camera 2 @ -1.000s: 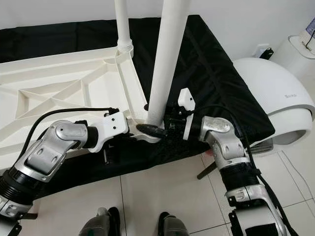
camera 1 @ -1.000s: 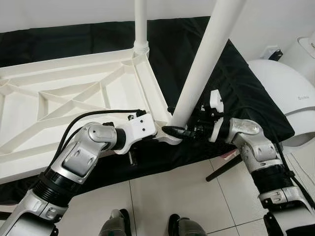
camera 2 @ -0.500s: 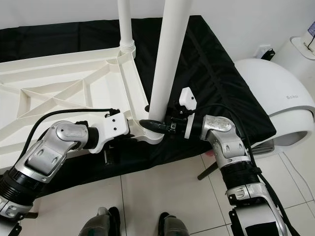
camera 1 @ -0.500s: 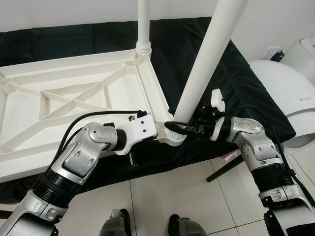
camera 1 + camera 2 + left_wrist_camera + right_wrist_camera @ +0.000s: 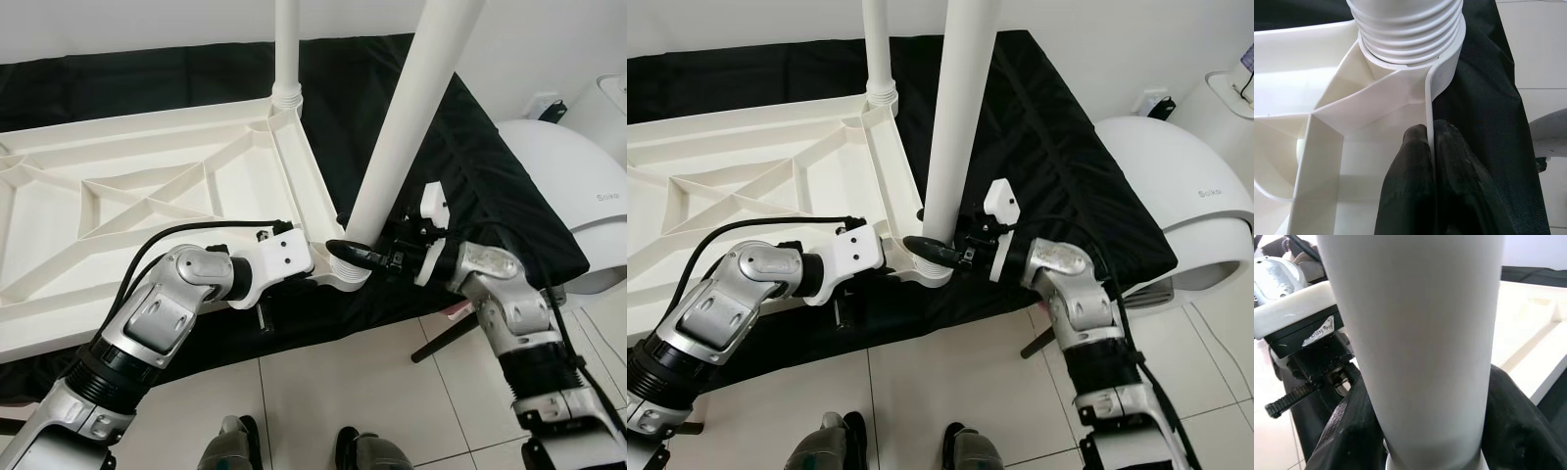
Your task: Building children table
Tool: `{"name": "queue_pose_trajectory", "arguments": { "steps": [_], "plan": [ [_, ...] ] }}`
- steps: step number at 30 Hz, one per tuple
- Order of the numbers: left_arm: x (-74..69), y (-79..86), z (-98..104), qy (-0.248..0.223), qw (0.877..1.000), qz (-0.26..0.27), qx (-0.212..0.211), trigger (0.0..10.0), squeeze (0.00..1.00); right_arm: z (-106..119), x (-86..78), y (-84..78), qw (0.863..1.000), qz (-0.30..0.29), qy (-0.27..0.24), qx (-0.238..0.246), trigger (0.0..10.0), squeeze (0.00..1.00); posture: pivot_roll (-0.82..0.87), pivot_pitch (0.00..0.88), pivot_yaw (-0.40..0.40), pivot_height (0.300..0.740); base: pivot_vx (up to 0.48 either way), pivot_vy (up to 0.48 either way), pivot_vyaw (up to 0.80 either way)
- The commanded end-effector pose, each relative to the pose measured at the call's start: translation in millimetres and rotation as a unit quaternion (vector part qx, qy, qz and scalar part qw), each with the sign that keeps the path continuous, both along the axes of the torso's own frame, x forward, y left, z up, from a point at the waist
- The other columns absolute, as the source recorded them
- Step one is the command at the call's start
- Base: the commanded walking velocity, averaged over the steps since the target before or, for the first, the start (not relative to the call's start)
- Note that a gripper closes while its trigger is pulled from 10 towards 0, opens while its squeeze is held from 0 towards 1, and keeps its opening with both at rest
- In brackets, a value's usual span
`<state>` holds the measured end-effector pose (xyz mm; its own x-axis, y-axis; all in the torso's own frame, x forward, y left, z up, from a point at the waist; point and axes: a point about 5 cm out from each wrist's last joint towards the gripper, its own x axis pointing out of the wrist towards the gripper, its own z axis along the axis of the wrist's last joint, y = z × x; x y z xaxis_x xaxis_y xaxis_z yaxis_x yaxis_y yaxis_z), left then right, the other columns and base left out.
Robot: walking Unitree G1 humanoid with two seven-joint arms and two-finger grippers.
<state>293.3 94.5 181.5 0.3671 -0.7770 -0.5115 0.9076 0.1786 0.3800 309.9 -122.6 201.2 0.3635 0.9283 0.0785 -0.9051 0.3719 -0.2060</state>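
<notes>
Tabletop (image 5: 147, 186) is lying upside down on the black cloth (image 5: 392, 88). I am pinching its rim beside the corner socket (image 5: 1447, 63) with the left gripper (image 5: 1429, 147), steadying it, while the right gripper (image 5: 345, 253), clamped around the leg (image 5: 397, 147), is screwing it into that socket.

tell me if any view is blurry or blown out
Both eye views are sharp and evenly lit. In the left wrist view the black fingers at the near edge are soft. In the right wrist view the table leg is close, pale and nearly featureless, with soft finger edges.
</notes>
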Motion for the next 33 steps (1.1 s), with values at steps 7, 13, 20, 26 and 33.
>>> {"name": "queue_pose_trajectory", "arguments": {
  "steps": [7,13,20,26,33],
  "plan": [
    [-1.3,6.6,-18.7,0.024,0.999,0.03,0.021,10.0,0.0,1.0,-11.6,6.9,0.999,-0.022,0.002,0.035,10.0,0.0,-0.02,0.221,-0.015,0.74,0.0,0.0,0.0],
    [-0.8,5.6,-19.2,0.023,0.999,0.028,0.021,10.0,0.0,-2.3,-19.4,9.4,0.997,-0.05,0.007,0.051,10.0,0.0,-0.03,0.206,-0.014,0.74,0.0,0.0,0.0],
    [-0.4,4.0,-18.6,0.022,0.999,0.026,0.021,10.0,0.0,-1.5,-23.3,12.8,0.994,-0.088,0.007,0.069,10.0,0.0,-0.03,0.207,-0.013,0.74,0.0,0.0,0.0],
    [-0.8,4.2,-18.6,0.023,0.999,0.027,0.02,10.0,0.0,-1.0,-24.6,15.8,0.988,-0.132,0.002,0.075,10.0,0.0,-0.03,0.22,-0.016,0.74,0.0,0.0,0.0],
    [-0.2,5.3,-18.1,0.024,0.999,0.032,0.019,10.0,0.0,-3.3,-23.8,19.0,0.978,-0.193,0.005,0.085,10.0,0.0,-0.03,0.235,-0.017,0.74,0.0,0.0,0.0]
  ]
}}
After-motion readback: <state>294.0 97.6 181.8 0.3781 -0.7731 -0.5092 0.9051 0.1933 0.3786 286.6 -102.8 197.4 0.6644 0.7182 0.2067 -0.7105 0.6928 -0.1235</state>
